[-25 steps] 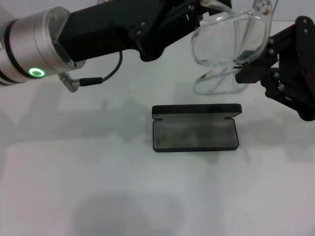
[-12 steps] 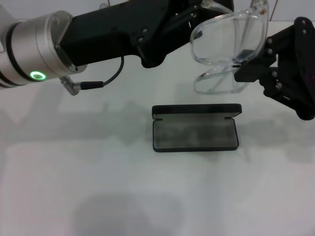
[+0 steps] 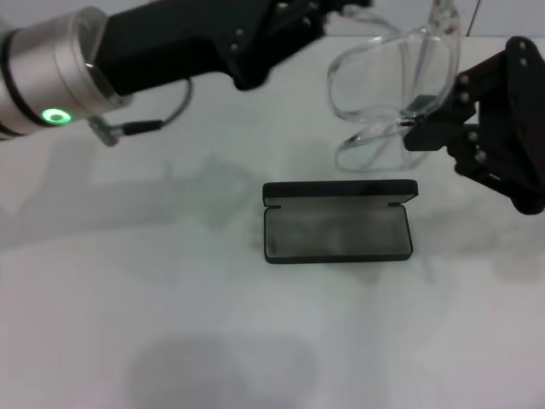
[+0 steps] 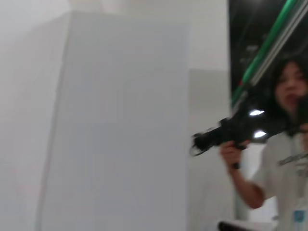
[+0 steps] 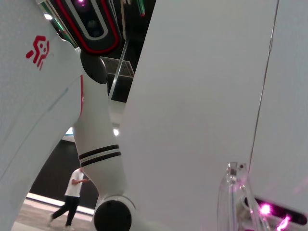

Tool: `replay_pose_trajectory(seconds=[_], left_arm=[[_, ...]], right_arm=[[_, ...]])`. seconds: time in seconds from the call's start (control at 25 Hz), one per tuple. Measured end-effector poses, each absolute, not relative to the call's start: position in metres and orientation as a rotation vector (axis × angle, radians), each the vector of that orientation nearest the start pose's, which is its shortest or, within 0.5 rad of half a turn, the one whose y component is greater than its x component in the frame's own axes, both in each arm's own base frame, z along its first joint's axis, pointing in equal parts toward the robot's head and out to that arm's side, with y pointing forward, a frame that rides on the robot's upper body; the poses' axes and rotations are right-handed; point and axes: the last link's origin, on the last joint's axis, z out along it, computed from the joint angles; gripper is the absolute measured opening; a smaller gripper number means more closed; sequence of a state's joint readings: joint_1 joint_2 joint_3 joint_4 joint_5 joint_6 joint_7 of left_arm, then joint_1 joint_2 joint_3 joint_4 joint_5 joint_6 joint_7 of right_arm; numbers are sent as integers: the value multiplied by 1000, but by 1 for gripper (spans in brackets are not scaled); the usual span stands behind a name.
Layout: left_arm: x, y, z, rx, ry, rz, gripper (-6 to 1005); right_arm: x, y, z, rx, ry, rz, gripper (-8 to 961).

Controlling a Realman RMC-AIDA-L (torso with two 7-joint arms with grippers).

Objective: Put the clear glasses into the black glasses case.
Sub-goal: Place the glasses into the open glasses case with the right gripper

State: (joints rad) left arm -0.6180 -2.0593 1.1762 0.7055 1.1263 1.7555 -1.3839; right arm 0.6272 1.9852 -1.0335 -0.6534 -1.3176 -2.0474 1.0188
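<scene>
Right end effector [image 3: 415,128] pinching clear glasses [image 3: 392,85] aloft, just behind open black glasses case [image 3: 338,223] on table [image 3: 170,324], pos. for lowering; left end effector [image 3: 319,10] nearby, grip undeterminable.

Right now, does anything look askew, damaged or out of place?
Nothing looks damaged. The clear glasses hang tilted in mid-air behind the open black glasses case, the bridge between the lenses pinched by the right end effector. The left end effector is at their top edge.
</scene>
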Motion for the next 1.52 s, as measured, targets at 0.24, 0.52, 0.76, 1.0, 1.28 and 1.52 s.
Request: replay_pose_trajectory(seconds=[0.24,0.52,0.76,1.0,1.28,1.52], left_arm=[[-152,348,61,-2592,-151,-1484,73],[-196,348,114,-2504,-263,-1343,73],[-216,339,123,-2478,-314,-1296,72],[-220,337,123,-2464,-323,-1289,72],[-218,338,122,-2461,-315,-1298,72],[-220,337,119,-2455,-314,-1301,72]], right_arm=[[146,314,50,-2908,-381,1306,74],[124,322,57,-3172,-147,640,76],[87,333,56,-3224,35,150,78],[60,348,38,-3236,169,-263,80],[54,355,7,-3194,189,-601,82],[57,356,-13,-3164,113,-692,83]])
